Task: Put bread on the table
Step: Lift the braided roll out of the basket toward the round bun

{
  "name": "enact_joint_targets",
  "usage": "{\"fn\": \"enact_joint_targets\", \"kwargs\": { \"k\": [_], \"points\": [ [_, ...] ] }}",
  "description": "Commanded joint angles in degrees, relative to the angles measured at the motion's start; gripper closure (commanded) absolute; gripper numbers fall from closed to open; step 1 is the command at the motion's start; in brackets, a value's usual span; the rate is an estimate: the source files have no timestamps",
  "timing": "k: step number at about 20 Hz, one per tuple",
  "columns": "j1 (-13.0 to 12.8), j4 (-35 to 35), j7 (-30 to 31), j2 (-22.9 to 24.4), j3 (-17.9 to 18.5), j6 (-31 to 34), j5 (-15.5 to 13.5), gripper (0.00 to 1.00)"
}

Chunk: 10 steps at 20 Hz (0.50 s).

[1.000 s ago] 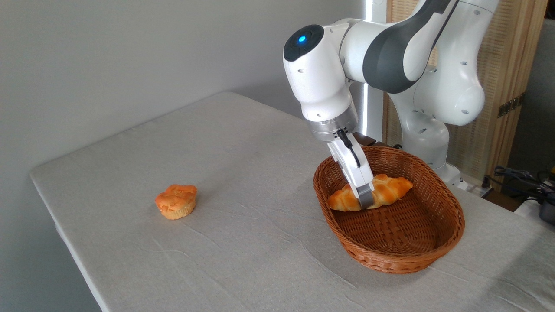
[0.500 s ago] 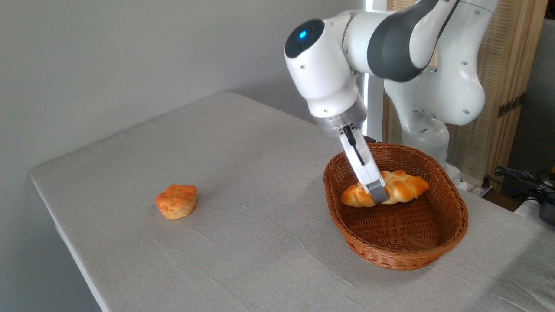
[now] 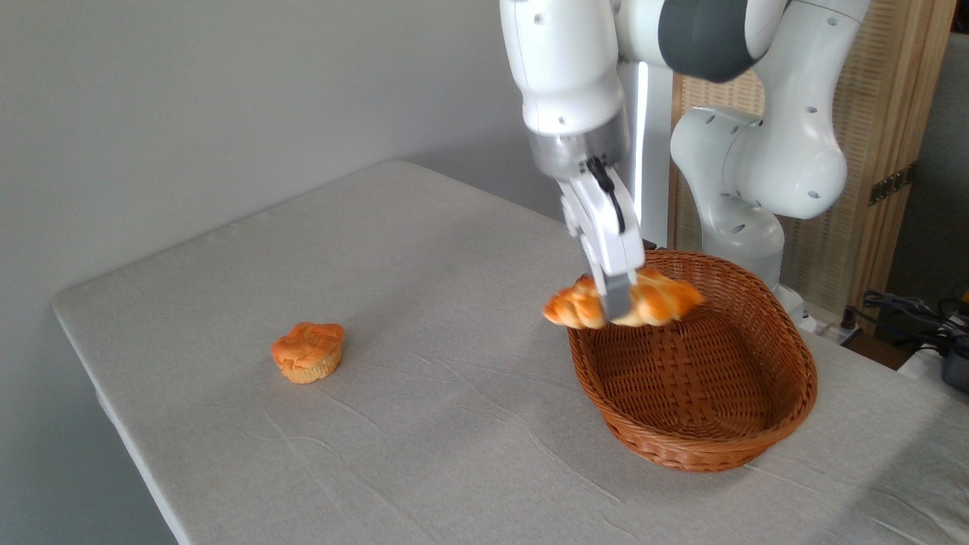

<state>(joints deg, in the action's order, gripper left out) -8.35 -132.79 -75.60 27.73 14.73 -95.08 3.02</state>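
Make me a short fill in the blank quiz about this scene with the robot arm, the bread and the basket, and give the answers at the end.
1. The gripper is shut on the braided golden-orange ____.
2. The bread hangs over the left rim of the oval brown wicker ____.
3. The small round orange muffin sits on the grey-beige cloth-covered ____.
4. The basket has ____ lying inside it.

Missing words: bread; basket; table; nothing

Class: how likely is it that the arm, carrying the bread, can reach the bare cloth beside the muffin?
Probably yes: the gripper holds the bread above the basket rim, and nothing stands before the muffin.
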Motion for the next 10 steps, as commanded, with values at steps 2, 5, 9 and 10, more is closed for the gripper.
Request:
{"fn": "enact_joint_targets", "kwargs": {
  "k": [2,5,9,10],
  "points": [
    [-4.7,13.5,14.6,-10.8,-0.4,0.7,-6.0,0.64],
    [-6.2,23.0,22.3,-19.5,-0.4,0.6,-8.7,0.64],
    [-6.5,31.5,30.2,-31.5,-3.6,0.6,-11.8,0.63],
    [-6.5,32.0,32.7,-33.3,-5.1,0.1,-11.4,0.63]
  ]
}}
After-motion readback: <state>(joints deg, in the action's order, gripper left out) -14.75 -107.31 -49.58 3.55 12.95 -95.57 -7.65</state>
